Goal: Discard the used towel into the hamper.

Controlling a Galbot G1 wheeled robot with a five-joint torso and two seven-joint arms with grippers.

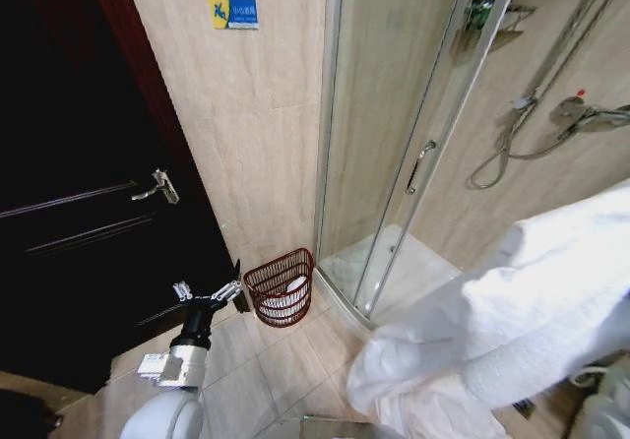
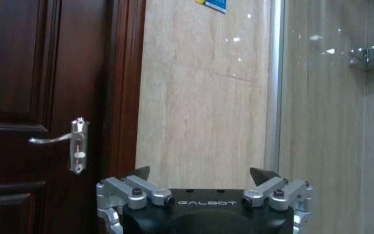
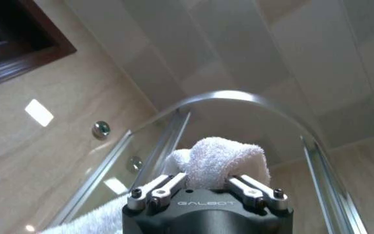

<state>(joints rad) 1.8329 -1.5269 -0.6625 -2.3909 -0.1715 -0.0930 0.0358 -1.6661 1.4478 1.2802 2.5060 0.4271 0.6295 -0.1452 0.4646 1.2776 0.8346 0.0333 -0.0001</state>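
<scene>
A large white towel [image 1: 532, 321] hangs bunched in the foreground at the right of the head view. In the right wrist view my right gripper [image 3: 206, 179] is shut on a fold of the towel [image 3: 221, 155], held up toward the ceiling. The hamper [image 1: 281, 286], a small red-brown wire basket, stands on the floor against the wall beside the shower, with something white inside it. My left gripper [image 1: 209, 291] hovers at about door-handle height, just left of the hamper, open and holding nothing. In the left wrist view the left gripper [image 2: 200, 171] faces the wall with its fingers spread.
A dark wooden door [image 1: 69, 213] with a lever handle [image 1: 157, 185] fills the left. A curved glass shower enclosure [image 1: 394, 144] with a raised sill stands right of the hamper. Tiled floor [image 1: 266, 370] lies between me and the hamper.
</scene>
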